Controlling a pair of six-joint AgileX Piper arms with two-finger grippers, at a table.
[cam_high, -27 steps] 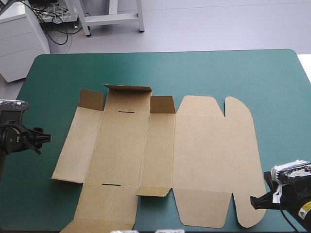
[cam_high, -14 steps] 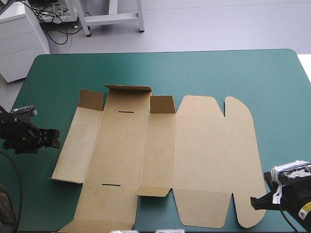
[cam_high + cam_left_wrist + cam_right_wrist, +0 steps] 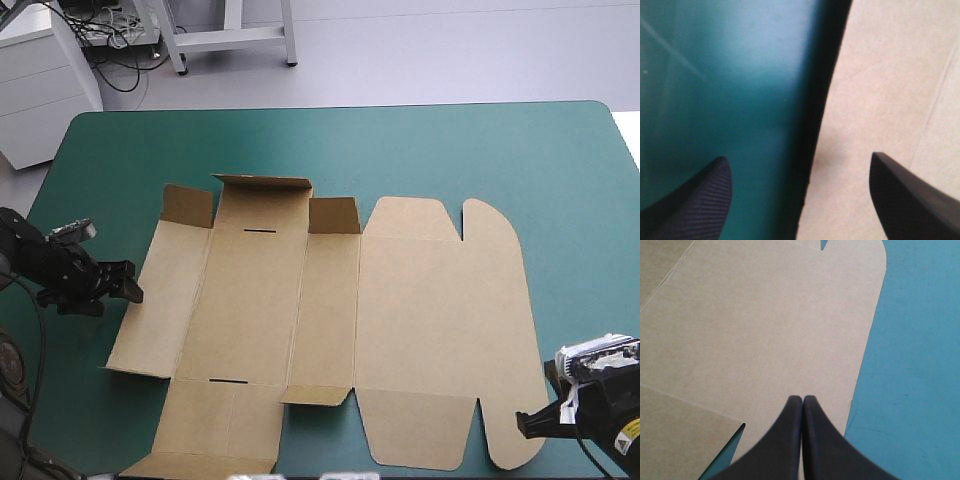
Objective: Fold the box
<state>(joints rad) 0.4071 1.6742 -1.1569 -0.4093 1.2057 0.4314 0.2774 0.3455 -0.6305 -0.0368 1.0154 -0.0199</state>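
Left gripper [image 3: 128, 291] sits at 9 o'clock of the box [image 3: 330, 300], its fingers [image 3: 695, 200] spread wide and pinching nothing; the board's left edge runs up between them, with one finger over the teal-green cover [image 3: 450, 150] and the other over brown board; a dark shadow band lies along that edge. Right gripper [image 3: 527, 423] sits at the box's 5 o'clock corner, its fingers pressed together into one point over the rounded outer flap [image 3: 497, 330], close to the rim; whether the tip touches the board I cannot tell. The box lies opened out across the table's middle, its long side running 9 to 3 o'clock; three short flaps [image 3: 263, 183] along its 12 o'clock side stand raised, the leftmost toward 1 o'clock from the left gripper; the flaps at 6 to 7 o'clock lift slightly off the cover; two thin slots [image 3: 260, 231] cut the second panel from the left.
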